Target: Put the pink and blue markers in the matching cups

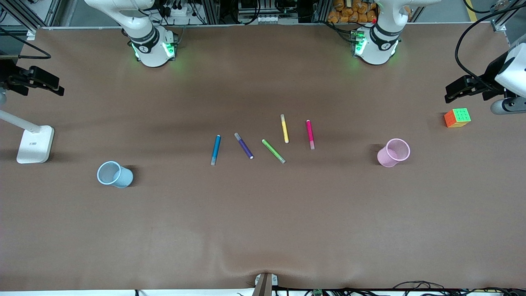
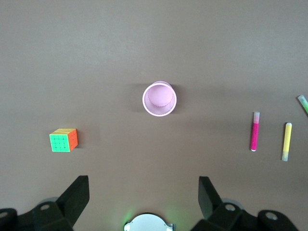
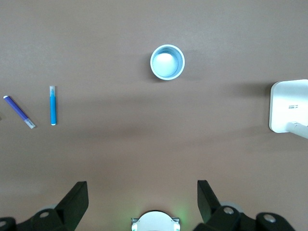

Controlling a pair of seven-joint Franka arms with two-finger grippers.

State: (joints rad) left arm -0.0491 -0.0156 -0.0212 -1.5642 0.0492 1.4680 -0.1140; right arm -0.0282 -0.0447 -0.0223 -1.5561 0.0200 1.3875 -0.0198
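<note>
pink marker [image 1: 310, 134] and blue marker [image 1: 215, 149] lie mid-table, pink cup [image 1: 393, 152] and blue cup [image 1: 114, 174] toward the table's ends. both pens look light, stiff and slick; grasp mid-barrel. left gripper [image 2: 143, 192] and right gripper [image 3: 142, 195] hover wide, empty.

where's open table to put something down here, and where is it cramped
Bare table runs between the blue cup and the blue marker, between the pink marker and the pink cup, and all along the strip nearer the front camera than the pens. It is crowded mid-table, where the blue marker, purple pen, green pen, yellow pen and pink marker lie close together.
</note>
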